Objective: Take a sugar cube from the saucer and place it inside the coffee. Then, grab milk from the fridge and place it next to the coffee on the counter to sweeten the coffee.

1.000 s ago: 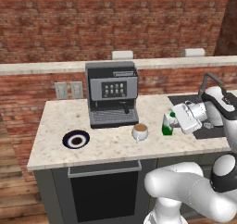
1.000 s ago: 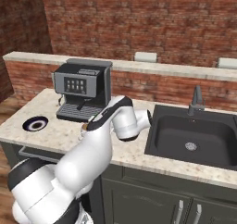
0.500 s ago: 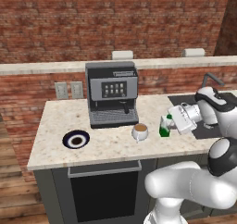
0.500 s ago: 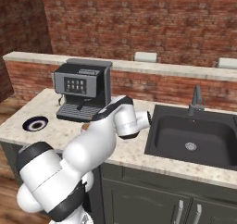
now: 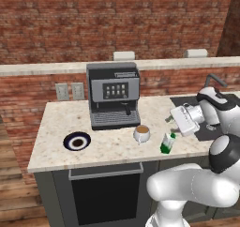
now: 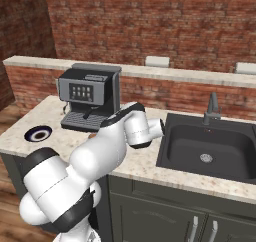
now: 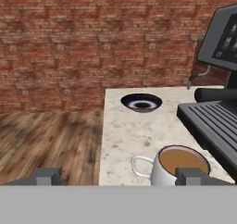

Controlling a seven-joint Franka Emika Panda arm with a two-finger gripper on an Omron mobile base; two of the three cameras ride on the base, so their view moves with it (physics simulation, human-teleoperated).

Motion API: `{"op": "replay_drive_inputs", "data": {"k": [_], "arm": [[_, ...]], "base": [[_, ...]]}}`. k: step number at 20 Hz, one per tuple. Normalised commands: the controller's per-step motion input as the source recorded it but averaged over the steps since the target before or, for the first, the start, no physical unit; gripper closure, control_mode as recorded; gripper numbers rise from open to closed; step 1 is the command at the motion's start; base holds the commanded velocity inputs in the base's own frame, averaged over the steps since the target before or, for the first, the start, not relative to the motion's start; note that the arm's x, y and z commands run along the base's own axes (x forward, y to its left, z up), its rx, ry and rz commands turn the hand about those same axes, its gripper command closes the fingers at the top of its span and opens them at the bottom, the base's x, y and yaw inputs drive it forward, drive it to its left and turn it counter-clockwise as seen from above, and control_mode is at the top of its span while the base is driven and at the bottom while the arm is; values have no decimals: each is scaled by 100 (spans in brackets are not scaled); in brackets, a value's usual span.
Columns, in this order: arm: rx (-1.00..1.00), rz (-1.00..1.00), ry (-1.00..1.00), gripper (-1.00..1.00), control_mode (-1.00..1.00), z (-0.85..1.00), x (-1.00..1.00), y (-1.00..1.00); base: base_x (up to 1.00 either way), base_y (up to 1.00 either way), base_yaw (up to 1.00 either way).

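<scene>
Beige counter (image 5: 112,144) — red-brick wall (image 5: 93,19) behind

Even, soft, rendered light fills all three views, bright enough to read every surface, with no single visible lamp. The worktop (image 5: 108,146) carries only faint, diffuse shadows beneath the cup (image 5: 142,133) and the carton (image 5: 167,143). The white arm shows gentle shading and no harsh glare; the sink basin (image 6: 210,151) is dark with a weak sheen. Textures look coarse and slightly pixelated, most in the hand view, where the brick wall (image 7: 92,38) appears soft and blurred. Edges stay straight, without visible lens distortion.
</scene>
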Motion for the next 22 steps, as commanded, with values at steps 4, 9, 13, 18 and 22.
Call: {"op": "replay_drive_inputs", "data": {"k": [4, 9, 13, 18, 22], "arm": [[0, 0, -19, -100, -100, 12, 0, -6], [-2, 0, -42, -100, -100, 61, -16, -2], [-22, 0, -78, -100, -100, 72, -52, 25], [-35, 1, -97, -100, -100, 46, -82, 51], [-43, 2, -98, -100, -100, 38, -95, 83]], "base": [[0, 0, 0], [0, 0, 0], [0, 0, 0], [0, 0, 0], [0, 0, 0]]}}
